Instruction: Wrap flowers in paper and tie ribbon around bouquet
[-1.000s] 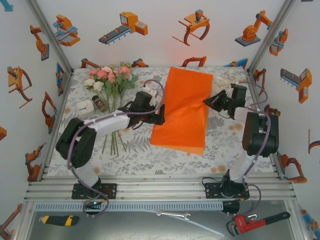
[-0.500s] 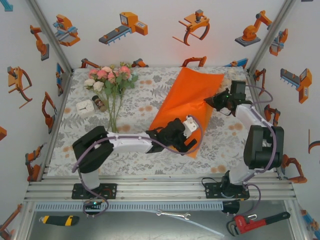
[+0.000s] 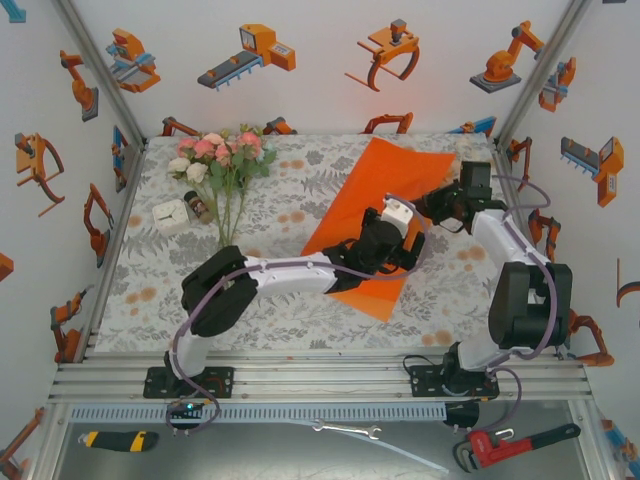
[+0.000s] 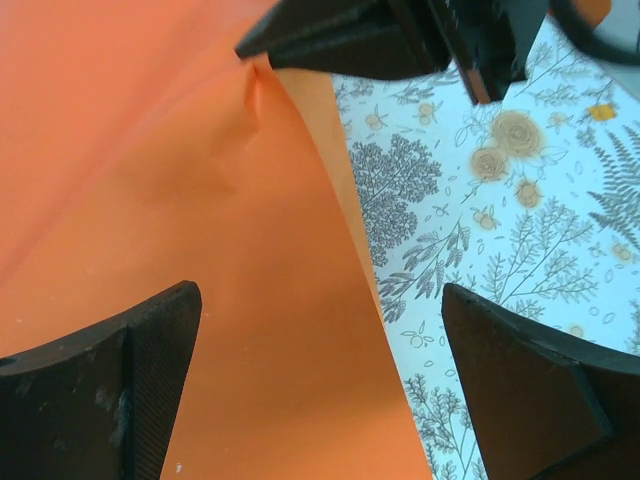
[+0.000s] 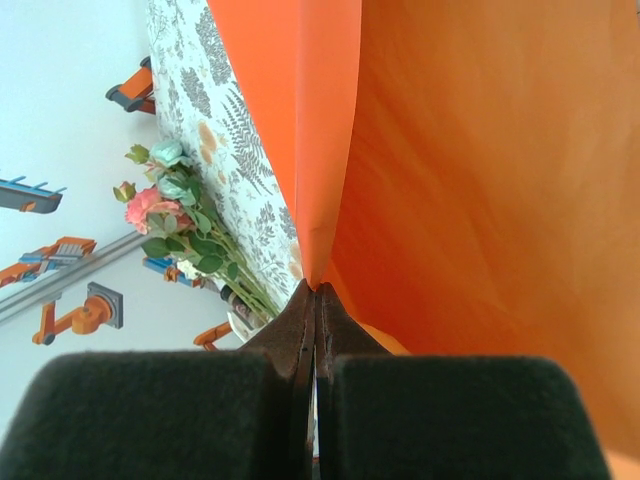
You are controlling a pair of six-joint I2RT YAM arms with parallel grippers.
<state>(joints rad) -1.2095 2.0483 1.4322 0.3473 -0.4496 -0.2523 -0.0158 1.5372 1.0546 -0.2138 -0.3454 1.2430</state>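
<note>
Tablecloth (image 3: 280, 190) bears paper (image 3: 365, 190), pinched by right gripper (image 5: 316, 300).

light: bright, even; shadows faint.
blur: right gripper (image 5: 316, 295) soft nr lens, behind tips.
colour: paper (image 5: 480, 180) beyond tips v. saturated.

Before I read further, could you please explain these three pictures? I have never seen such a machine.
Two robot arms are bolted at the near edge of a table, each ending in a two-finger gripper. The wide picture is from a fixed camera above; the other two are from cameras on the wrists. On the table lie an orange paper and the flowers. The right gripper is shut, pinching the paper's edge. The left gripper is open above the paper, holding nothing.
</note>
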